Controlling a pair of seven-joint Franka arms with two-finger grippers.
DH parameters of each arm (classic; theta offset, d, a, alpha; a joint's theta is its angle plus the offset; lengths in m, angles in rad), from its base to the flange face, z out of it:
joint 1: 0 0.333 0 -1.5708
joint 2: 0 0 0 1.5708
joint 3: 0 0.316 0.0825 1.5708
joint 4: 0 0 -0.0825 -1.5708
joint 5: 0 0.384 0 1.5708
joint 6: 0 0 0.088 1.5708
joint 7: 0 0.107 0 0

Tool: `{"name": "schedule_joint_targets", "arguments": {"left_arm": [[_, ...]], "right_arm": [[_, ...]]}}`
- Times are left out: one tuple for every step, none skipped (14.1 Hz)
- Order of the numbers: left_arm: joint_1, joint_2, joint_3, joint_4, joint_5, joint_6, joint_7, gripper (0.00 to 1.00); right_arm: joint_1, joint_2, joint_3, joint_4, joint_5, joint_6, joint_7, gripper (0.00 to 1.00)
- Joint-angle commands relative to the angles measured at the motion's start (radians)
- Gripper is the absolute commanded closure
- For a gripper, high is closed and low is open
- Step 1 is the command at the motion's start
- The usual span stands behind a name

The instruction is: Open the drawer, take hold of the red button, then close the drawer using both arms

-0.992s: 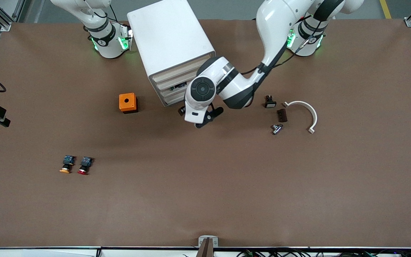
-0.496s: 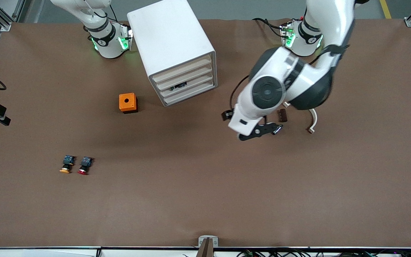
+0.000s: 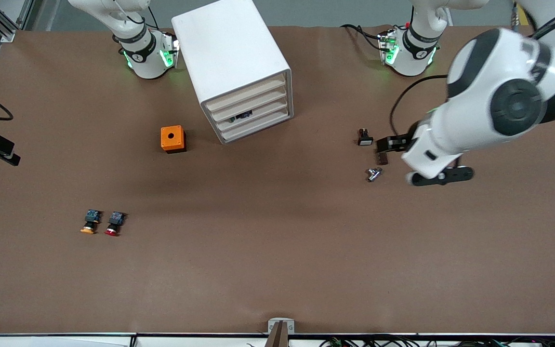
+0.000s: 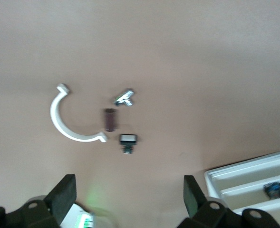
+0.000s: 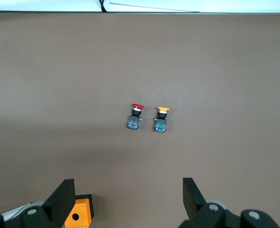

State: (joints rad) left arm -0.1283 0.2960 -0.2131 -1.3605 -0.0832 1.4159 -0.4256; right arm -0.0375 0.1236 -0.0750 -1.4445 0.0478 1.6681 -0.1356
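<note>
Now the drawer [image 3: 250, 114] looks shut in its cabinet [image 3: 231, 62] at the bench's edge by the bases, and the red button [image 3: 113, 224] lies toward the right arm's end. Your left end effector [image 4: 128, 197] hangs open over the small parts; the right end effector [image 5: 128, 195] is open too. You grasp no button yet. No readable writing.

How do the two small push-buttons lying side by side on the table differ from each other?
The red button has a red cap; the orange button has an orange cap. The red button lies on the side toward the left arm's end of the table, the orange button toward the right arm's end. Both have black bodies with blue rear blocks, lie on their sides with caps pointing toward the front camera, and sit apart from both grippers.
</note>
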Motion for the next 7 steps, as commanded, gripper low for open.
{"name": "schedule_joint_targets", "arguments": {"left_arm": [[0.073, -0.155, -0.011, -0.165, 0.017, 0.018, 0.1, 0.01], [0.102, -0.181, -0.011, -0.193, 0.019, 0.026, 0.123, 0.01], [0.128, -0.201, -0.011, -0.219, 0.019, 0.04, 0.145, 0.01], [0.143, -0.215, -0.008, -0.238, 0.02, 0.052, 0.157, 0.01], [0.156, -0.231, -0.009, -0.259, 0.037, 0.069, 0.166, 0.01], [0.17, -0.242, -0.011, -0.275, 0.052, 0.087, 0.168, 0.01], [0.18, -0.247, -0.011, -0.281, 0.056, 0.11, 0.175, 0.01]], "right_arm": [[0.005, -0.03, 0.007, -0.025, -0.029, -0.007, 0.008, 0.0], [0.013, -0.03, 0.008, -0.025, -0.039, -0.019, 0.004, 0.0], [0.015, -0.03, 0.008, -0.025, -0.04, -0.036, 0.004, 0.0], [0.015, -0.03, 0.008, -0.025, -0.04, -0.041, 0.004, 0.0], [0.015, -0.03, 0.008, -0.024, -0.04, -0.057, 0.005, 0.0], [0.015, -0.03, 0.008, -0.024, -0.04, -0.064, 0.005, 0.0], [0.015, -0.03, 0.008, -0.024, -0.04, -0.064, 0.01, 0.0]]}}
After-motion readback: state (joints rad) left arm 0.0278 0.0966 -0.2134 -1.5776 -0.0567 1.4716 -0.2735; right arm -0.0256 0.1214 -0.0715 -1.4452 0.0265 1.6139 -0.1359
